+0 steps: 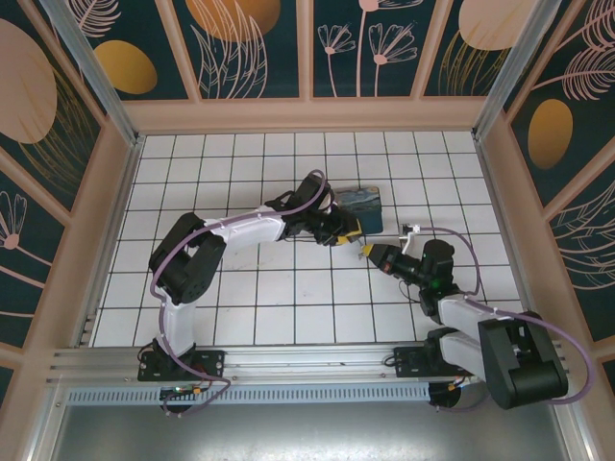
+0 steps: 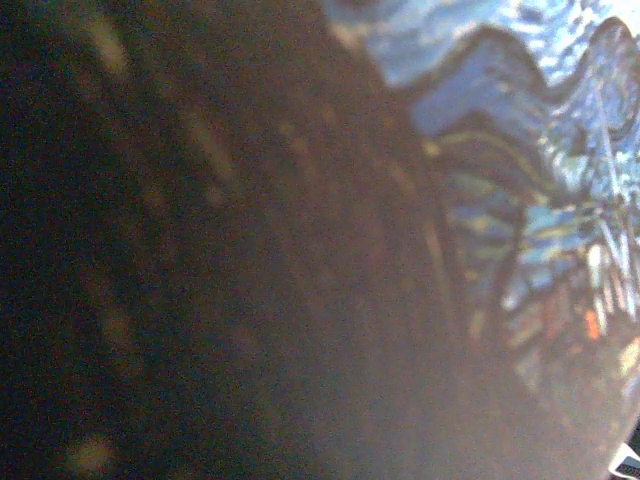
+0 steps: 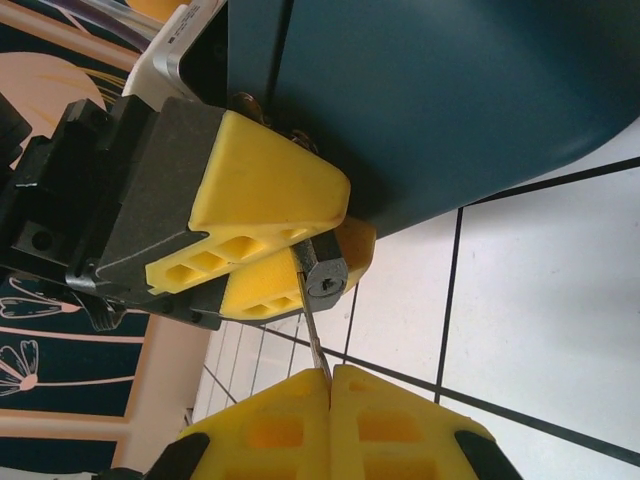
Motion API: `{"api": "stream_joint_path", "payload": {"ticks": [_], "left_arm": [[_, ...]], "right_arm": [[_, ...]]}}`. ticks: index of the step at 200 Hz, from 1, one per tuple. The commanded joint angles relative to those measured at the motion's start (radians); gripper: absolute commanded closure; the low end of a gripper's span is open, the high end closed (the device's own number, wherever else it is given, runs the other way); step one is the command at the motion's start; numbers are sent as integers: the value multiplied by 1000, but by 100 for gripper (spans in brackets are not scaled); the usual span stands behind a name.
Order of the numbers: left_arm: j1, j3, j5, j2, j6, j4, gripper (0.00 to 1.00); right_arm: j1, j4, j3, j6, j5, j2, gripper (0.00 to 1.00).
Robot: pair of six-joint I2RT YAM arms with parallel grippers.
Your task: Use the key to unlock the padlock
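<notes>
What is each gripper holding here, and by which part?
The left gripper clamps the padlock by its body, keyhole exposed. The right gripper pinches the key with its blade sticking out, tip at the keyhole.

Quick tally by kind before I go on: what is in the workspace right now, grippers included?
grippers: 2, left gripper and right gripper
padlock: 1
key: 1
box: 1
total: 5
</notes>
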Motion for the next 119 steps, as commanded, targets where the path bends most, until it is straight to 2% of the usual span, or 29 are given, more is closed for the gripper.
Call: {"api": "stream_joint_path", "payload": {"ticks": [1, 119], "left_arm": [[7, -7, 34, -55, -27, 61, 90], [12, -35, 35, -61, -52, 100, 93]], "right_arm": [[9, 88, 23, 33, -21, 13, 100], [4, 90, 8, 38, -31, 26, 100]]}}
